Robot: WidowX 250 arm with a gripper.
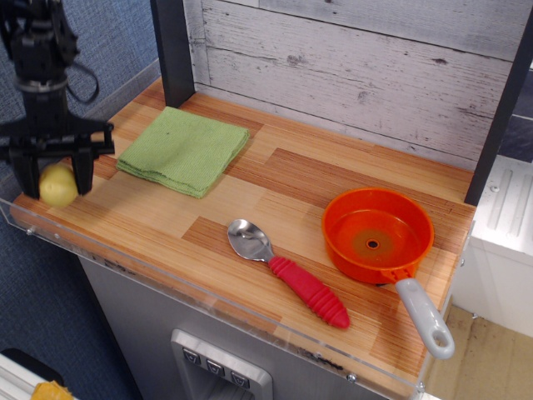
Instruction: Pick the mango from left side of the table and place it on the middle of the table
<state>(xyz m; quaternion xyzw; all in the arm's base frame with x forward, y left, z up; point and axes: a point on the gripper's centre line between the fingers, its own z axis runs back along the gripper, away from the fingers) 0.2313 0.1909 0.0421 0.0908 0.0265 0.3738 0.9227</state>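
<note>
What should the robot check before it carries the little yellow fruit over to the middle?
1. Mango sits between the claw fingers: ok.
2. Mango is off the table: looks lifted, ok.
3. Grip is tight enough not to drop it: cannot tell.
4. Bare wood in the middle, between the green cloth and the orange pan: ok.
5. Spoon lies toward the front, out of the drop spot: ok.
6. Path passes over the cloth, so enough height is needed: cannot tell.
</note>
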